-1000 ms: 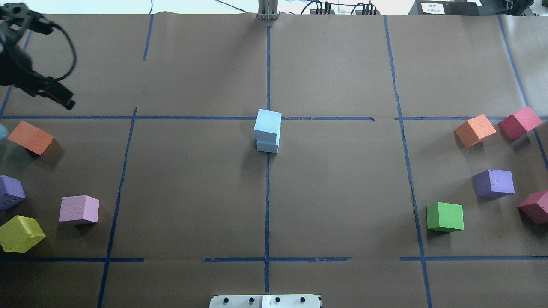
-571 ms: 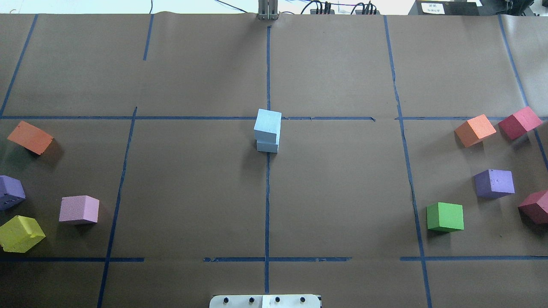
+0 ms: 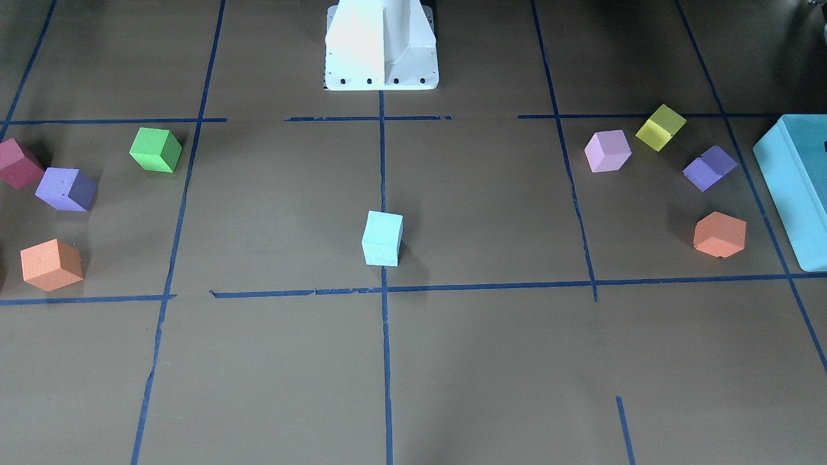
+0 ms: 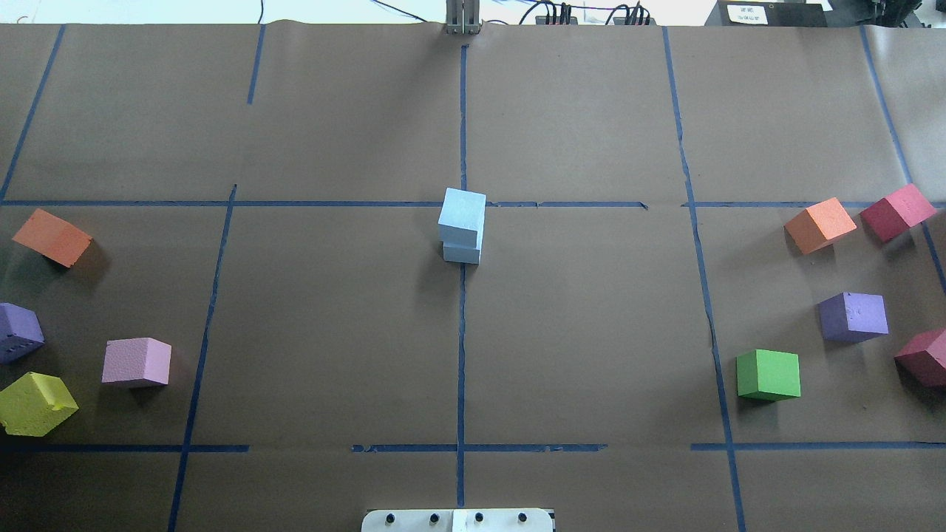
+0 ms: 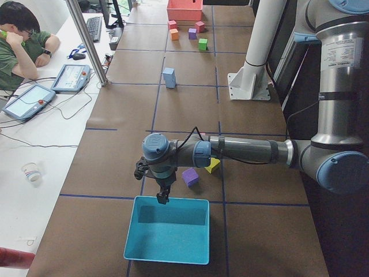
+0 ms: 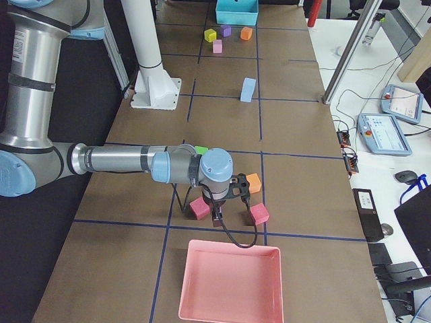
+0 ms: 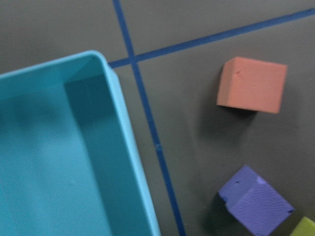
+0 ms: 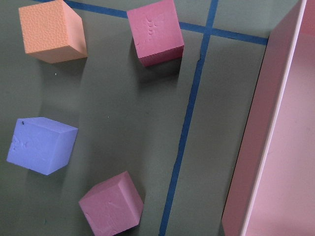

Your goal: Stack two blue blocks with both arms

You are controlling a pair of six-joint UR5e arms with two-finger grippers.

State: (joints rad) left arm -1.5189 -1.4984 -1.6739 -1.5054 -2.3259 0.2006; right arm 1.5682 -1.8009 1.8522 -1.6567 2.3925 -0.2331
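Observation:
The two pale blue blocks stand stacked at the table's centre, the upper block (image 4: 463, 214) on the lower block (image 4: 462, 253), slightly offset. The stack also shows in the front view (image 3: 382, 239) and both side views (image 5: 169, 77) (image 6: 248, 89). No gripper is near it. My left gripper (image 5: 163, 196) hangs over the near rim of the teal box (image 5: 167, 231) at the table's left end. My right gripper (image 6: 219, 217) hangs among cubes by the pink tray (image 6: 229, 282) at the right end. I cannot tell whether either is open or shut.
Coloured cubes lie on both sides: an orange cube (image 4: 52, 236), a pink cube (image 4: 137, 362), and a yellow cube (image 4: 35, 403) on the left, and a green cube (image 4: 768, 374), a purple cube (image 4: 853, 316), and a magenta cube (image 4: 896, 211) on the right. A white pedestal (image 3: 381, 45) stands at the robot's side. An operator (image 5: 23, 40) sits at the far desk.
The left arm's gripper, at the overhead view's top left a second ago, has moved out of that view to the left. The blue stack has not moved.

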